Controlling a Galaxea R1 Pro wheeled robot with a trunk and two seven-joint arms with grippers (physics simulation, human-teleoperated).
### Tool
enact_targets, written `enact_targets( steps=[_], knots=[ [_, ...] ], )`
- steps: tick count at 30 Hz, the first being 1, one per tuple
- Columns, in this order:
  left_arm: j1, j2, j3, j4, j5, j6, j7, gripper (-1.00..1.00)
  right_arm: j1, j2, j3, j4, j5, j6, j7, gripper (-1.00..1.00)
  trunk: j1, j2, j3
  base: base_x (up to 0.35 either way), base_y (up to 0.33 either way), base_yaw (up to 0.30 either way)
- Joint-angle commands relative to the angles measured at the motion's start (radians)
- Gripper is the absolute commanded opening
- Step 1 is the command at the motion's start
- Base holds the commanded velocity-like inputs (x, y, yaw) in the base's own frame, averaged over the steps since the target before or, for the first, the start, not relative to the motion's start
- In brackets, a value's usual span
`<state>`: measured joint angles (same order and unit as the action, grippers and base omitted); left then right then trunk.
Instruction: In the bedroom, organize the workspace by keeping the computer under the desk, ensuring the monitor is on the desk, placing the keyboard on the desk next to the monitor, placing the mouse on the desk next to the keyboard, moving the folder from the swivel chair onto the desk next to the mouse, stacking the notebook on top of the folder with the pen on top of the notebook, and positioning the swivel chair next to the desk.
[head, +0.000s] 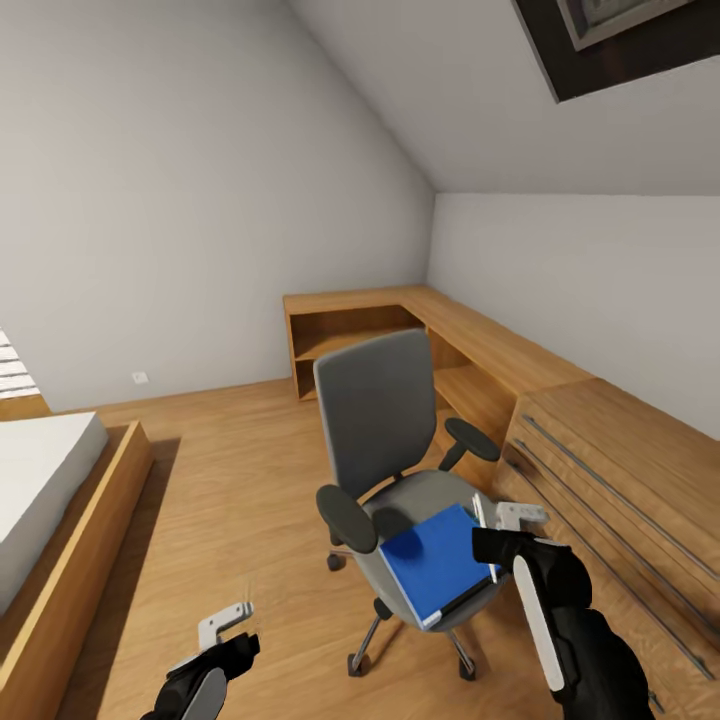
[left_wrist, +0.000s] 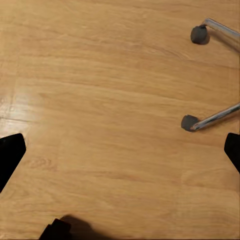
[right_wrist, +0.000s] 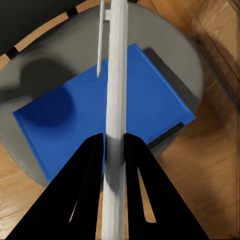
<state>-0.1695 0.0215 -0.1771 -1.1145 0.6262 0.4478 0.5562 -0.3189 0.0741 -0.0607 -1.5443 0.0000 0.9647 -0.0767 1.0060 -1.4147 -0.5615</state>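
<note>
Step in hand, judged from the layout: transfer of items from the swivel chair to the worktop.

Right gripper: closed tight on the slim white pen, clamped near its middle, both ends projecting past the fingers. Position: directly above the blue folder, pen tip apart from the cover.

Folder: flat on the grey seat, one corner overhanging the front edge, nothing stacked on it.

Left gripper: wide open, empty, low over the wooden floor, close to two chair wheels.

Next move, as a judgement: keep the pen clamped, then take the folder by the overhanging corner with the free left gripper, or set the pen aside first. Avoid pressing the pen into the cover. Expect the chair to roll or swivel under side load; lift the folder upward rather than dragging it.

Edges and clearance:
- Black armrest just beside the folder on the left; second armrest on the right.
- Wooden chest with bar handles near the right arm; little swing room on that side.
- Open floor to the left, bounded by the bed frame.
</note>
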Motion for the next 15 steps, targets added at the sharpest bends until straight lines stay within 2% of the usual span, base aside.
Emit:
enact_targets(
  steps=[1,2,3,4,6,11,15],
  knots=[
    [-0.001,0.002,-0.004,0.167,0.006,-0.118,0.000,1.00,0.000,0.004,-0.084,-0.022,-0.003,0.066,-0.001,-1.00,-0.004,0.007,0.002,0.000,0.000,0.000],
    [-0.001,0.002,-0.004,0.207,0.007,-0.169,-0.018,1.00,0.000,0.005,-0.098,-0.023,-0.003,0.070,0.000,-1.00,-0.008,0.014,0.005,0.000,0.000,0.000],
    [-0.001,0.002,-0.004,0.220,0.006,-0.182,-0.026,1.00,0.000,0.005,-0.101,-0.024,-0.003,0.071,0.001,-1.00,-0.012,0.021,0.008,0.000,0.000,0.000],
    [-0.001,0.003,-0.004,0.309,0.002,-0.226,-0.090,1.00,0.000,0.002,-0.111,-0.025,-0.003,0.074,0.002,-1.00,-0.015,0.028,0.012,0.000,0.000,0.000],
    [-0.001,0.006,-0.004,0.360,0.000,-0.239,-0.128,1.00,0.000,0.000,-0.114,-0.025,-0.003,0.075,0.004,-1.00,-0.023,0.042,0.018,0.000,0.000,0.000],
    [-0.001,0.005,-0.005,0.365,0.000,-0.239,-0.130,1.00,0.000,0.000,-0.116,-0.025,-0.003,0.073,0.004,-1.00,-0.042,0.077,0.034,-0.031,0.000,0.000],
    [-0.001,0.003,-0.008,0.366,0.000,-0.240,-0.130,1.00,0.000,0.001,-0.124,-0.025,-0.003,0.058,0.004,-1.00,-0.058,0.105,0.046,-0.233,0.000,0.000]
  ],
)
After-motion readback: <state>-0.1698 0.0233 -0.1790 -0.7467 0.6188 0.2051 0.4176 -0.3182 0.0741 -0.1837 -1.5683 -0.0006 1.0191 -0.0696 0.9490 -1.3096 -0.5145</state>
